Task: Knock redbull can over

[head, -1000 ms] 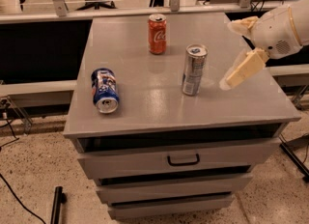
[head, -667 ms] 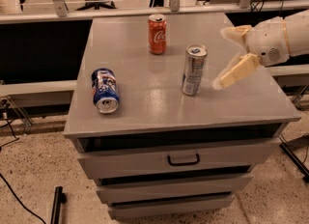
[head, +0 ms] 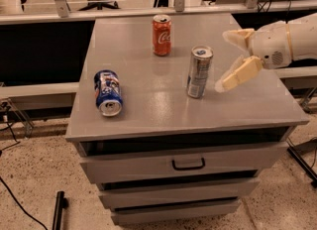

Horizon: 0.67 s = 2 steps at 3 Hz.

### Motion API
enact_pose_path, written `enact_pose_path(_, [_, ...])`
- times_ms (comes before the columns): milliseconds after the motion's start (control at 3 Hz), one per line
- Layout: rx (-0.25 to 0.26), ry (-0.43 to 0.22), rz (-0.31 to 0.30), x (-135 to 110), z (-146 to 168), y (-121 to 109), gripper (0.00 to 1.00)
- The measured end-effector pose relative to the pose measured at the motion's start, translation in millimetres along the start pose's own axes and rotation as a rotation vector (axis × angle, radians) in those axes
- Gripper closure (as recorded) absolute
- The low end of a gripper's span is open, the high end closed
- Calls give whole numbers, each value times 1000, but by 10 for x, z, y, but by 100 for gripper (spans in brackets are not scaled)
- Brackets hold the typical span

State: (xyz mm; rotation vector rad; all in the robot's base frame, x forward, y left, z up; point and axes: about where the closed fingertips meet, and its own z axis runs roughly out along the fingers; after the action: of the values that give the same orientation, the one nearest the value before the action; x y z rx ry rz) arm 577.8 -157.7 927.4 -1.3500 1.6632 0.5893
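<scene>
Approach step, no contact yet. Upright on the worktop (head: 148, 110), right of centre: redbull can (head: 199, 72), in front of the cola can (head: 162, 35). Wide-spread claw (head: 224, 60) just right of it. Next: push leftward against its upper half to tip it.

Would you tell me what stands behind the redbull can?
Behind the redbull can, further left, stands a Coca-Cola can, nothing covering it; the open hand hovers beside the redbull can.
</scene>
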Motion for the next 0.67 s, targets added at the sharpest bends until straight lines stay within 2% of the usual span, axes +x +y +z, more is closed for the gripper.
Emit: enact_pose_path(667, [-38, -87, 14, 66, 169, 20, 0])
